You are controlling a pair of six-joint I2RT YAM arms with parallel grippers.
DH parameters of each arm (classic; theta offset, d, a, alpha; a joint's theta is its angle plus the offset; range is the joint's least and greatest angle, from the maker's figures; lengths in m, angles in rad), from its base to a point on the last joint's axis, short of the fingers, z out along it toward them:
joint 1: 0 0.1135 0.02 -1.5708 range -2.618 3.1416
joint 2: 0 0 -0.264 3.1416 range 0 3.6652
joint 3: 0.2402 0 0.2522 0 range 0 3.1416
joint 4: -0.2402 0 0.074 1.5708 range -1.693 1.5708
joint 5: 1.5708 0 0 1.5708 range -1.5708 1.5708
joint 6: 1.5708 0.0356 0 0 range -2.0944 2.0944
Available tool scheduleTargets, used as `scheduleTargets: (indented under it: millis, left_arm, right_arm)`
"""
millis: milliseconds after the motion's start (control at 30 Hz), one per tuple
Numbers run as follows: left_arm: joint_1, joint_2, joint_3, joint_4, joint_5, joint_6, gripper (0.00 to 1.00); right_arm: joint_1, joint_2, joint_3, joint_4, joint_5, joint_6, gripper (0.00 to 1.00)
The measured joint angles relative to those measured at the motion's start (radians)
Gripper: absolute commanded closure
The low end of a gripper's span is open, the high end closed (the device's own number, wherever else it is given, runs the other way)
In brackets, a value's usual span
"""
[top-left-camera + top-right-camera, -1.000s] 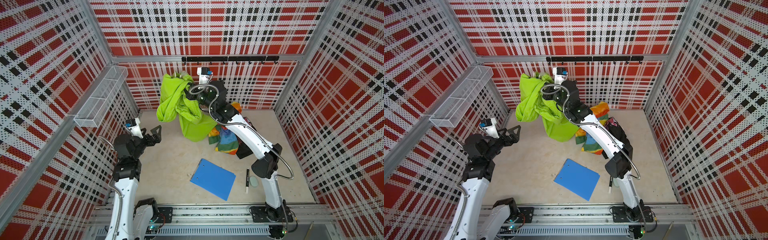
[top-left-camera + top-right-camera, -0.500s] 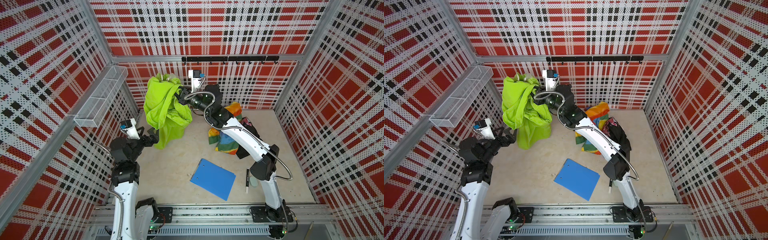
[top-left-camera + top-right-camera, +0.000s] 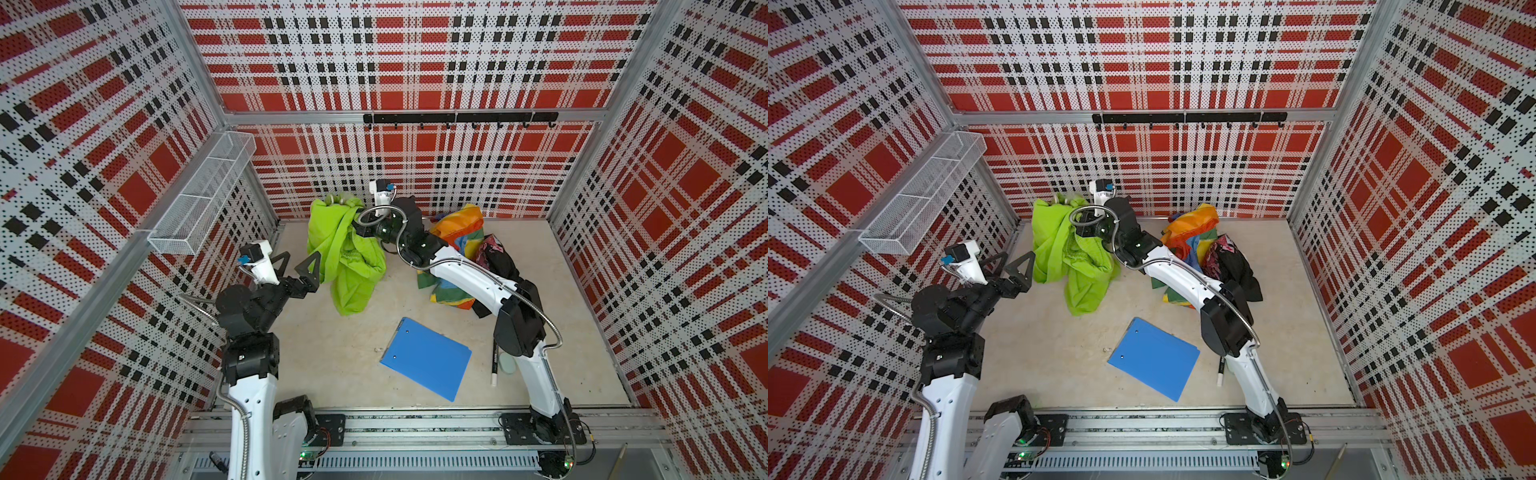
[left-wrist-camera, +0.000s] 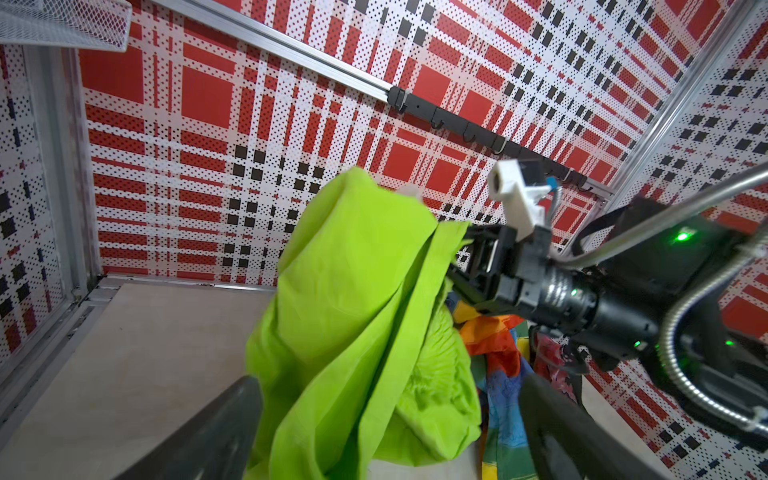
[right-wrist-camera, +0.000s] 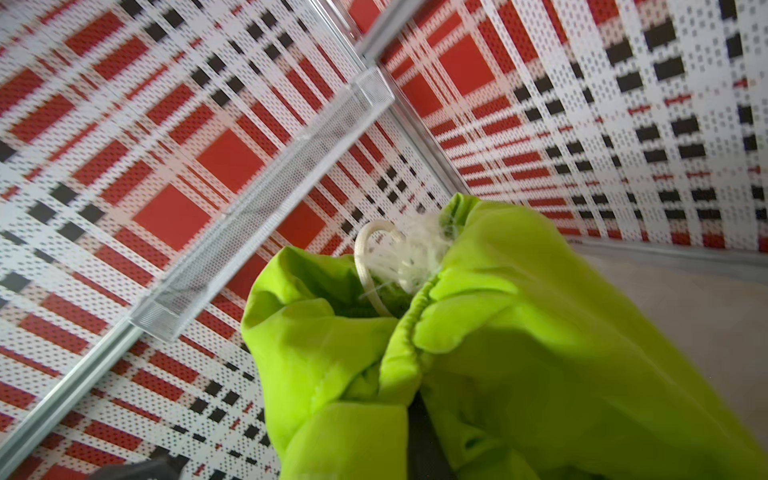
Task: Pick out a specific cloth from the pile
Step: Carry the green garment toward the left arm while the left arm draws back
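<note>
Lime-green cloth [image 3: 345, 257]: clamped in right gripper [image 4: 461, 257] fingers, hanging beside pile [image 3: 455, 232]. Left gripper [image 3: 298, 266] fingers wide. Best set down well apart.

The table [image 3: 332, 357] is a pale, speckled slab. Take its middle as the dial's centre, with 12 toward the back wall [image 3: 415, 174]. A blue clipboard [image 3: 426, 358] lies flat at 6 o'clock, turned askew. At 4 o'clock a black pen [image 3: 493, 368] with a white tip lies just beside a small pale disc [image 3: 508, 365]. At 2 o'clock sits the pile [image 3: 469, 239]: a rainbow cloth [image 3: 455, 226] with a black garment [image 3: 498, 259] against its 3 o'clock side. At 11 o'clock the green cloth [image 3: 353, 286] hangs down to the surface; whether its tip rests there cannot be told.
</note>
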Motion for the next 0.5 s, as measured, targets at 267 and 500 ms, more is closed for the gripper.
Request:
scheduleTargets:
  millis: [267,500]
  left_arm:
    - [0.005,0.090,0.000,0.008,0.037,-0.026,0.01]
    - [0.006,0.131,0.000,0.004,0.051,-0.042,0.01]
  right_arm:
    - [0.001,0.045,-0.192,0.020,0.023,0.008,0.96]
    - [0.002,0.129,-0.198,0.014,0.043,0.006,0.96]
